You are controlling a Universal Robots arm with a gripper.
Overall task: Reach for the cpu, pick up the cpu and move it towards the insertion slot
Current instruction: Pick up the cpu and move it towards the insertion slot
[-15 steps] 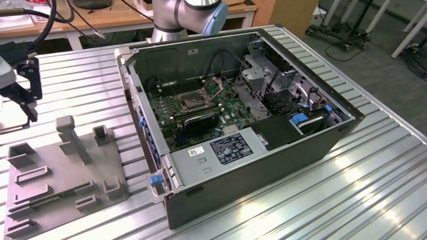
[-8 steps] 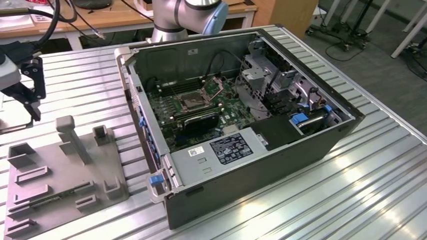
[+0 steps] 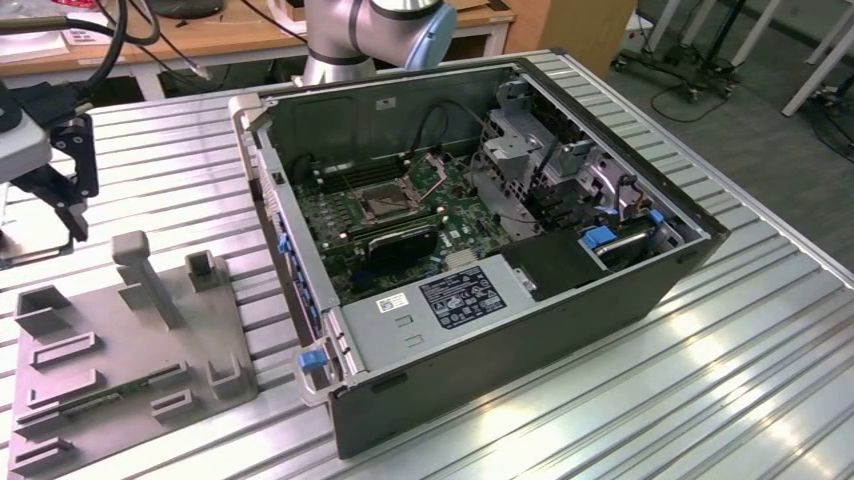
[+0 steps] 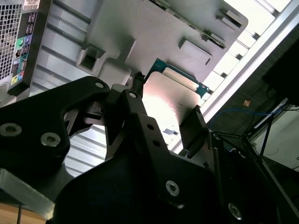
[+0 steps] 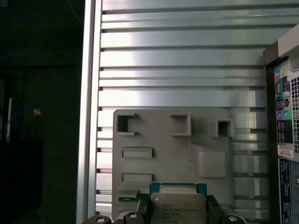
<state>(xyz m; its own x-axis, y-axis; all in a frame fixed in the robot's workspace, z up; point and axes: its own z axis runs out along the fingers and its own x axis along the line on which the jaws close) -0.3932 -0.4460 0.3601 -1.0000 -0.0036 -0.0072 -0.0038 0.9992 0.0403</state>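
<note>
The cpu (image 5: pixel 178 208), a small square chip with a pale metal face and green edge, sits between my gripper's black fingers (image 5: pixel 213 208), above the grey tray (image 5: pixel 187 140). In the second wrist view the cpu (image 4: pixel 164 95) glares bright, with my gripper (image 4: pixel 166 109) shut on it. In the exterior view my gripper (image 3: pixel 63 195) hangs at the far left, above the table and beyond the grey tray (image 3: pixel 120 340). The insertion slot (image 3: pixel 387 203), a square black socket in a silvery frame, lies on the motherboard inside the open computer case (image 3: pixel 534 330), well to the exterior view's right of my gripper.
The tray carries upright posts (image 3: pixel 144 275) and a long green circuit strip (image 3: pixel 114 395). The case's side wall (image 3: pixel 274 200) stands between tray and motherboard. The ribbed metal table (image 3: pixel 747 360) stretches around both. Cables hang over the exterior view's upper left.
</note>
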